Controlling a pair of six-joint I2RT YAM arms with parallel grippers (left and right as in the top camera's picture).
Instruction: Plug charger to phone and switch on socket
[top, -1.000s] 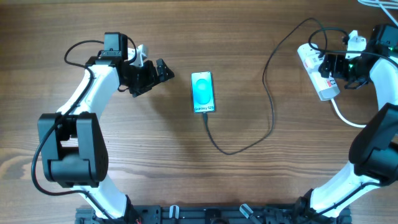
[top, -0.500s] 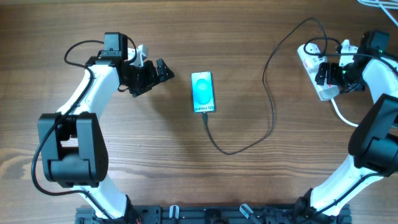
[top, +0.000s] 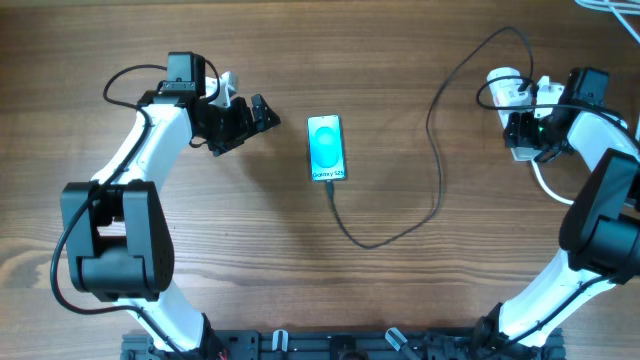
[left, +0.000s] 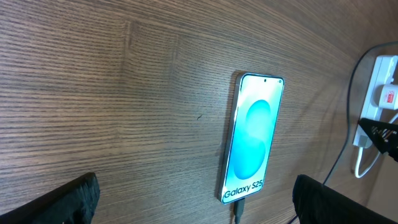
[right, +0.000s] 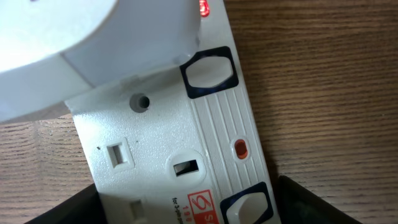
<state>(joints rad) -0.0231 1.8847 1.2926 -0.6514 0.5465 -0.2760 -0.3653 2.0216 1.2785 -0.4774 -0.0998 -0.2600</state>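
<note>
The phone (top: 326, 148) lies flat in the middle of the table (top: 300, 280), its blue screen lit up. There is bare wood on all four sides of it. The black cable (top: 435, 150) meets the phone's bottom edge. From there it dips toward the front, bends up in a big loop and runs to the white plug head (top: 505, 85) at the far right.

The left gripper (top: 245, 122) hangs a little way left of the phone, not touching it. Its fingers are spread wide with nothing between them. In the left wrist view you see wood and the phone past them.

The right gripper (top: 527, 130) is over the socket (right: 186, 143), close to the table's right edge. Its fingers are wide apart too, one by each long side of the socket (I cannot tell if they touch it). The plug head sits in the socket's far end. A white switch (right: 210, 73) is right beside it, and a small red light (right: 204, 7) glows at the top of the right wrist view. The thick white cord (top: 545, 180) curls away on the right. The front of the table is wide open wood.
</note>
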